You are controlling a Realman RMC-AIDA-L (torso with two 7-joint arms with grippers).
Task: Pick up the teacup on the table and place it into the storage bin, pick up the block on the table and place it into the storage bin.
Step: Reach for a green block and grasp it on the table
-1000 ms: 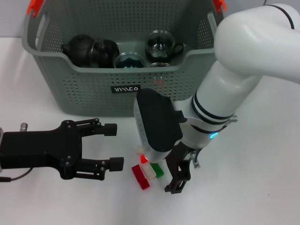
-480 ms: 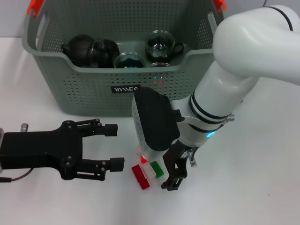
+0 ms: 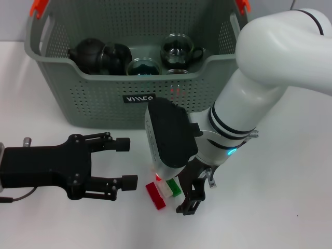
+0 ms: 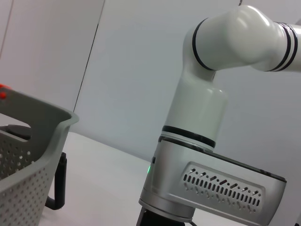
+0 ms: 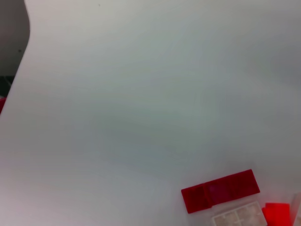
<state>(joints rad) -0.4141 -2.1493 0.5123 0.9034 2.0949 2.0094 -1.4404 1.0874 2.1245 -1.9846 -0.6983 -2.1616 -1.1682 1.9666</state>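
Note:
The grey-green storage bin [image 3: 98, 98] stands at the back of the table. Two glass teacups [image 3: 179, 49] and a black teapot [image 3: 98, 54] sit inside it. On the white table lie a red block [image 3: 155, 195], a white block [image 3: 165, 190] and a green block [image 3: 176, 188], side by side. My right gripper [image 3: 179, 198] is low over the table, just right of them, its wrist housing hiding part of the cluster. In the right wrist view the red block [image 5: 220, 190] and white block [image 5: 237, 218] sit at the picture's edge. My left gripper [image 3: 123, 162] hangs open and empty above the table, left of the blocks.
The bin's front wall [image 3: 171, 104] stands just behind the right wrist. My right arm [image 4: 202, 155] fills the left wrist view, with the bin's corner [image 4: 28, 155] beside it. Bare table lies right of and in front of the blocks.
My right gripper has shifted slightly down and left, closer to the blocks. The left gripper, the blocks and the bin have not moved.

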